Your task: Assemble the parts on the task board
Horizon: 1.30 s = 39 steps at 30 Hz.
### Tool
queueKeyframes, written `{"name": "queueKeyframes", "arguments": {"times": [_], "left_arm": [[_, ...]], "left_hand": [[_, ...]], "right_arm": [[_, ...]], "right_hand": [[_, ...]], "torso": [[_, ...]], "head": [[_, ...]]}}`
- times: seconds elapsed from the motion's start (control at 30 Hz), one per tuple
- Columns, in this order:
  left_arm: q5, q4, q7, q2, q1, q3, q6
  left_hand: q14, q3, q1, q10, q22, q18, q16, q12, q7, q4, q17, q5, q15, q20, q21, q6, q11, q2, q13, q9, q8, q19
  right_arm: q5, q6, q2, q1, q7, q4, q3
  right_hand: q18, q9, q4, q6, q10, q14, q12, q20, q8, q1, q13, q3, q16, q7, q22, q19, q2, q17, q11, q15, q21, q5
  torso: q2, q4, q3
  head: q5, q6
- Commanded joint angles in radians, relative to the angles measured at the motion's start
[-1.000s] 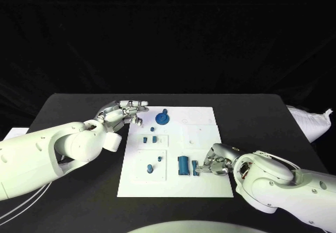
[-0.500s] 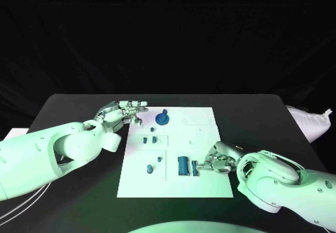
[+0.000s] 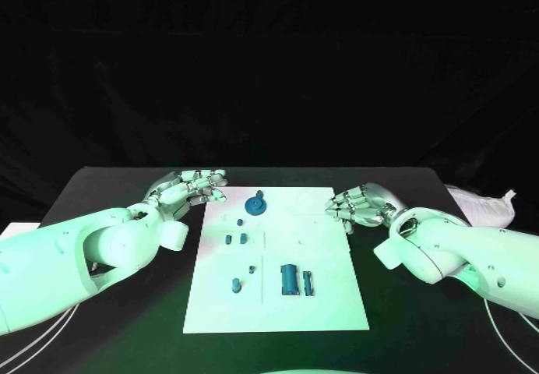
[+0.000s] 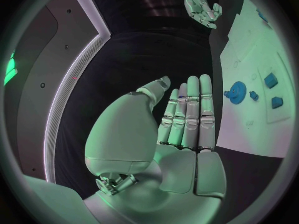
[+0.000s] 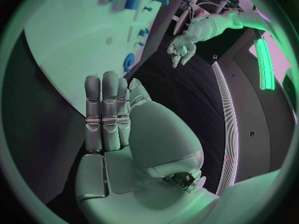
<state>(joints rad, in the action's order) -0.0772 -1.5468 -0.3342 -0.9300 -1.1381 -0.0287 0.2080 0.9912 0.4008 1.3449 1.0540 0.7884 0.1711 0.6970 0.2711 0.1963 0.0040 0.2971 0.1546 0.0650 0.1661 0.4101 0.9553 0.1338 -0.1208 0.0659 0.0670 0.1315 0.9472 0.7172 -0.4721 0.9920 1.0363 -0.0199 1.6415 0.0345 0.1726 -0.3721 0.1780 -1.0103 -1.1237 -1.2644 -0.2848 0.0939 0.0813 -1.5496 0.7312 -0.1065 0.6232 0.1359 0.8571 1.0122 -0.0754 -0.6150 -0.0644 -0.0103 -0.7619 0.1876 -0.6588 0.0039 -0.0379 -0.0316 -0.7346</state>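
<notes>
Task board (image 3: 325,296) sits mid-table w/ blue parts (image 3: 290,280) on it. Left hand (image 3: 191,187) at board's far-left corner, right hand (image 3: 357,204) at its right edge; both released, holding nothing.

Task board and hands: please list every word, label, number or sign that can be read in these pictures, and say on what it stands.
None: no writing can be read in any view.
task board: plain white, no print visible.
blue parts: no marks visible.
left hand and right hand: no label or number visible.
</notes>
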Motion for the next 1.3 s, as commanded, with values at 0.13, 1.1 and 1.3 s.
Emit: {"name": "queueKeyframes", "arguments": {"times": [0.13,1.1,1.3], "left_arm": [[-0.025,0.062,-0.066,0.025,0.0,0.001,0.022],[0.01,0.112,-0.117,0.131,0.03,0.011,0.263],[0.049,0.033,-0.157,0.142,0.064,0.021,0.437]], "left_hand": [[-0.006,0.009,0.017,0.0,-0.1,0.002,-0.23,-0.054,0.0,0.004,-0.098,-0.006,0.033,0.029,-0.127,0.014,0.009,0.009,-0.004,0.0,0.002,-0.094],[-0.556,-0.239,-0.736,-0.599,-0.585,-0.077,-0.625,-0.271,-0.105,-0.004,-0.297,-0.155,-0.065,-0.047,-0.41,-0.522,-0.057,0.121,-0.066,-0.067,-0.132,-0.611],[-0.655,-0.276,-0.874,-0.701,-0.631,-0.095,-0.697,-0.271,-0.126,-0.004,-0.297,-0.155,-0.065,-0.073,-0.41,-0.619,-0.134,0.121,-0.066,-0.067,-0.132,-0.687]], "right_arm": [[-0.434,0.02,-0.056,0.025,0.319,-0.124,0.0],[-0.593,-0.081,-0.209,0.029,0.438,-0.226,-0.014],[-0.677,-0.228,-0.211,0.019,0.507,-0.121,-0.028]], "right_hand": [[-0.001,0.061,0.005,0.033,0.015,0.165,0.209,0.067,-0.018,-0.085,-0.296,0.042,-0.338,0.031,-0.2,-0.123,0.008,0.201,-0.054,0.076,0.279,-0.034],[-0.081,0.301,-0.106,0.575,0.621,0.729,0.285,-0.013,-0.081,0.847,-0.731,0.106,-0.623,-0.057,-0.692,-0.546,0.075,0.615,0.064,0.01,0.666,-0.188],[-0.092,0.372,-0.178,0.675,0.736,0.851,0.285,-0.094,-0.081,1.007,-0.731,0.106,-0.623,-0.136,-0.73,-0.653,0.075,0.615,0.064,0.01,0.687,-0.188]], "torso": [[0.041,-0.0099,-0.0111],[0.115,-0.0039,0.0378],[0.115,-0.0039,0.0379]], "head": [[-0.002,0.041],[0.032,0.135],[0.032,0.135]]}}
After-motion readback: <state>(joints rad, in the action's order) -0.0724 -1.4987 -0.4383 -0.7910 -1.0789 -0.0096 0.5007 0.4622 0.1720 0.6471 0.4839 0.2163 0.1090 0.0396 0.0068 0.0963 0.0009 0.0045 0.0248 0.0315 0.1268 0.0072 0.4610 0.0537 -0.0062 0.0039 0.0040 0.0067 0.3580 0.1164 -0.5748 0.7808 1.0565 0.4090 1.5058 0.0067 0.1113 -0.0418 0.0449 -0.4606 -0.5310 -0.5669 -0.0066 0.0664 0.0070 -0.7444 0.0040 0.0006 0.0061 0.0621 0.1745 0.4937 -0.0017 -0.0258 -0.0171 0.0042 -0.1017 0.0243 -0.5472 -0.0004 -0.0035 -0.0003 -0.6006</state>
